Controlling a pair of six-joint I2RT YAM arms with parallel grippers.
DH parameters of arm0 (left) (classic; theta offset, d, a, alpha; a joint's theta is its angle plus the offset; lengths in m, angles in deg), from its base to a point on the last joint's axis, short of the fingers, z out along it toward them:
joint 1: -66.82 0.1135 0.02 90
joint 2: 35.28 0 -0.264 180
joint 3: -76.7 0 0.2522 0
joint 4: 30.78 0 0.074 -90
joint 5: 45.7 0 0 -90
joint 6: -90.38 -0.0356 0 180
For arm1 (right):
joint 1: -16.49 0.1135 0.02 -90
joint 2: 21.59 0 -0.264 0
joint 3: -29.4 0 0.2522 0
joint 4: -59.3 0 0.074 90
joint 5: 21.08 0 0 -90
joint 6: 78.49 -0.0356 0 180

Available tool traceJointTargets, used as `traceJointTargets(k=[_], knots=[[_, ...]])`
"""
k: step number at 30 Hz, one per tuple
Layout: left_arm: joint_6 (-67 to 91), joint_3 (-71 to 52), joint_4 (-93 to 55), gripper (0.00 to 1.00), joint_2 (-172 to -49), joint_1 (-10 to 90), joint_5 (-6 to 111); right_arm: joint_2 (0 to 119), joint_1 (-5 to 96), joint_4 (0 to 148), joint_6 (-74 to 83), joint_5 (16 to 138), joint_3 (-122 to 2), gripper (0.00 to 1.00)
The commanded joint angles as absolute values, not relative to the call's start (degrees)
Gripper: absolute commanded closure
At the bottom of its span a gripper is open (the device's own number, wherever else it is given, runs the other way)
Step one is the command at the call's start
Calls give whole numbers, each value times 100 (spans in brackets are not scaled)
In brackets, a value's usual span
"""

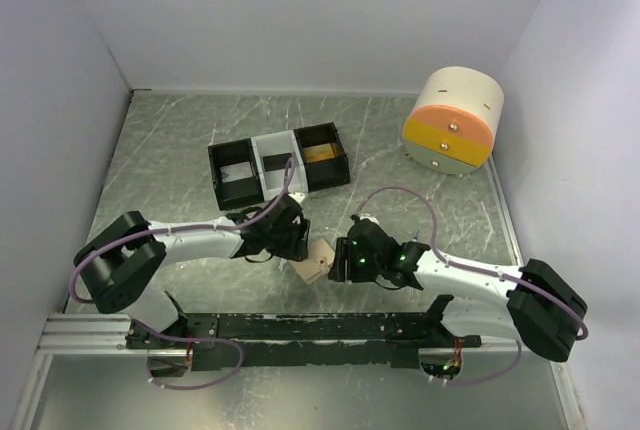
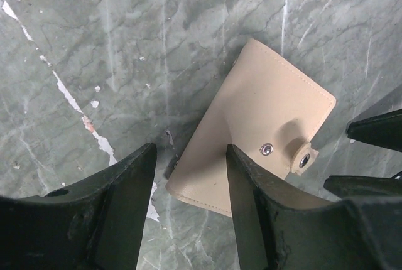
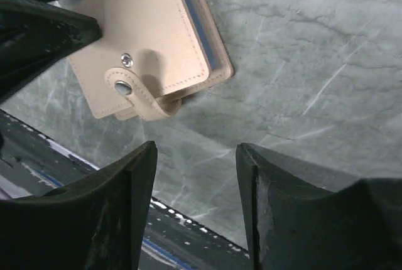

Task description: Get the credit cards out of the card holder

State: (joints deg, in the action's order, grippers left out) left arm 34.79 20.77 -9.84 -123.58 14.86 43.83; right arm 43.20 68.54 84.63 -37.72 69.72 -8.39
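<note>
Tan card holder [image 1: 316, 265] lying flat, folded over, strap undone
A small peach-tan bifold with stitched edges, cover facing up, on the near side of the three-compartment tray [image 1: 213, 172] and apart from it, turned askew to the tray's long side. Its strap tab curls loose off one edge, its snap sitting beside the cover's stud rather than on it; a blue strip shows along one short edge

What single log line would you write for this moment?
holder: on table, folded, strap unsnapped | left hand: open, over holder edge | right hand: open, beside holder
</note>
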Motion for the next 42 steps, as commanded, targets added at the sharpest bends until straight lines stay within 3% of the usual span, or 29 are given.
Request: traceJointTargets(k=[1,14,33,42], knots=[[3233,1932,-627,41,-12551,1274,4220,4548,6831,8782,-4280,7185,-1439,45],[3439,2111,-647,45,-12403,1136,3953,6096,6831,10425,-5048,5901,-2853,47],[3502,2285,-678,47,-12249,1128,3867,6595,6834,10020,-4787,6190,-3352,45],[3553,2339,-662,47,-12142,1128,3804,6574,6838,9765,-4641,6439,-3277,38]])
